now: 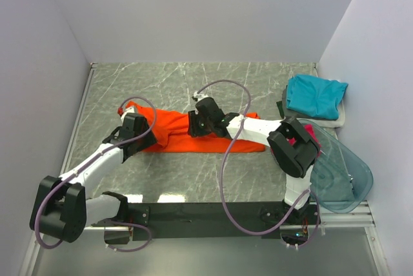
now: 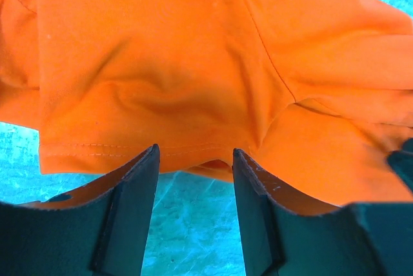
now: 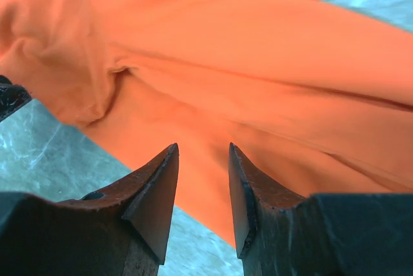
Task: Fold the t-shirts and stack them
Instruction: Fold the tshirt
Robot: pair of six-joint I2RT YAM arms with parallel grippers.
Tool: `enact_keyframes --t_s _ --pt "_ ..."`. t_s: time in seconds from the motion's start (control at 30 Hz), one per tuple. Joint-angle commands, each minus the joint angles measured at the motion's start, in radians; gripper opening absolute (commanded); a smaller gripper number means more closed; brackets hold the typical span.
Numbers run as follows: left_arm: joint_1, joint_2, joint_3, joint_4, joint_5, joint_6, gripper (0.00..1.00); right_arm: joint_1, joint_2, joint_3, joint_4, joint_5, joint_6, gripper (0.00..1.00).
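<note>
- The orange t-shirt [image 1: 171, 133] lies on the grey marbled table [image 1: 193, 82], folded into a long band that runs left to right across the middle.
- In the left wrist view a stitched hem and a sleeve seam of the orange cloth show, with soft creases running across it.
- The left gripper [image 1: 132, 124] hangs over the left end of the band. In its wrist view the jaws stand about half apart, with the fingers [image 2: 135, 186] right at the hem. Only bare table shows between them, so they have hold of nothing.
- The right gripper [image 1: 201, 120] hangs over the middle of the band, toward its near edge. Its jaws are also partly apart; the fingers [image 3: 158, 186] sit above the near edge of the cloth and nothing is pinched between them.
- A teal t-shirt [image 1: 315, 95] lies folded at the far right of the table, on top of a pale whitish t-shirt [image 1: 330, 122] whose edge shows beneath it.
- A magenta-pink t-shirt [image 1: 308, 131] shows just behind the right arm's elbow, mostly hidden. I cannot tell whether it lies inside the tub.
- A clear bluish plastic tub [image 1: 342, 173] sits tilted at the near right corner.
- Purple cables [image 1: 222, 160] loop from both arms down to their bases.
</note>
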Motion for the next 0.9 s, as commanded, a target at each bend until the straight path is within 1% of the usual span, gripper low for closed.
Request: enact_keyframes --t_s 0.0,0.1,0.17,0.23,0.43,0.57,0.77,0.87 --pt "-0.003 0.027 0.046 0.036 -0.010 -0.016 0.55 -0.034 -0.070 -0.024 0.039 0.027 0.000 0.44" --pt "-0.003 0.088 0.046 0.131 0.016 -0.027 0.55 -0.046 -0.078 -0.032 0.039 0.023 -0.001 0.44" --pt "-0.006 0.143 0.060 0.147 0.039 -0.035 0.53 -0.052 -0.079 -0.036 0.038 0.018 -0.003 0.44" --pt "-0.020 0.160 0.068 0.158 0.040 -0.038 0.53 -0.055 -0.084 -0.041 0.036 0.019 -0.004 0.44" --pt "-0.048 0.145 0.005 0.185 0.074 -0.022 0.54 -0.060 -0.081 -0.053 0.038 0.016 -0.001 0.44" --pt "-0.057 0.107 -0.049 0.181 0.093 -0.010 0.54 -0.062 -0.078 -0.049 0.039 0.013 -0.001 0.44" --pt "-0.057 0.088 -0.028 0.158 0.128 0.020 0.54 -0.063 -0.070 -0.043 0.029 0.015 -0.004 0.44" --pt "-0.057 0.057 0.002 0.140 0.102 0.021 0.54 -0.065 -0.082 -0.052 0.027 0.021 -0.004 0.44"
